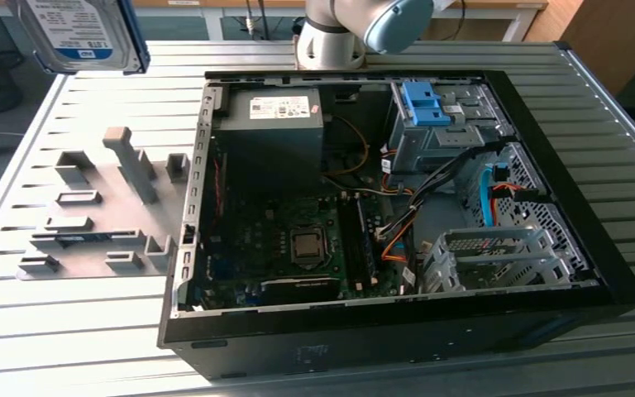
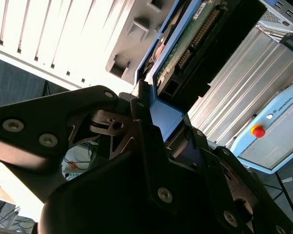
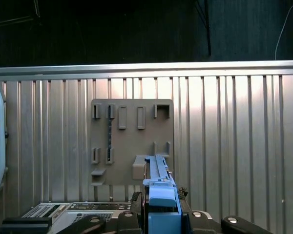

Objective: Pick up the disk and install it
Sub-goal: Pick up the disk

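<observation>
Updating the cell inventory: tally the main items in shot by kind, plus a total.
disk: 1 (held up in the jaws)
PC case: 1 (open)
fixture plate: 1
arm: 1
table: 1
Total: 5

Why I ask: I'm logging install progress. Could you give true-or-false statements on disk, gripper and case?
The gripper is shut on the disk, at its blue frame. True.
The disk sits inside the computer case. False: it is held up outside it, at the exterior view's left.
The computer case lies open, motherboard exposed. True.
The grey fixture plate lies inside the case. False: it lies on the table beside it.
</observation>
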Action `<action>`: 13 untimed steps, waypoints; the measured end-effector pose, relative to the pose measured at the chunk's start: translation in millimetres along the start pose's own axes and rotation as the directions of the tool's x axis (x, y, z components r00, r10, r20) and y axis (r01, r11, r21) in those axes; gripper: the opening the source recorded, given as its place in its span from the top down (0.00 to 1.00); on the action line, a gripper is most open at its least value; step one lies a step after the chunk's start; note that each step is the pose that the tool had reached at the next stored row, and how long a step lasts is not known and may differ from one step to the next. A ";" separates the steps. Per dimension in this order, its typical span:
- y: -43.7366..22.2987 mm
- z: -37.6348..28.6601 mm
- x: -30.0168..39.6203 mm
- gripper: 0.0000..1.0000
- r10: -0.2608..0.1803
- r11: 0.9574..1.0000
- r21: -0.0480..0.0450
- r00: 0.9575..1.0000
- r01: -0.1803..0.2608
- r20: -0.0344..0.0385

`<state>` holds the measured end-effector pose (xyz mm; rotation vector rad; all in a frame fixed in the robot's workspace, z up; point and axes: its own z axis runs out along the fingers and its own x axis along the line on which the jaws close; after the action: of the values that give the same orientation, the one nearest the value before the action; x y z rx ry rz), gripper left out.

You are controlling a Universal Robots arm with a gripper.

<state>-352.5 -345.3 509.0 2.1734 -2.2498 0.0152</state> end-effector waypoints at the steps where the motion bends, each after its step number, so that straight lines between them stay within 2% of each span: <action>1: -0.4 0.0 0.0 0.64 0.000 1.000 0.000 1.000 0.000 0.000; 13: -5.4 0.0 -0.1 0.64 0.000 1.000 0.000 1.000 0.000 0.000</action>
<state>-347.1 -345.4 509.0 2.1735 -2.2497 0.0152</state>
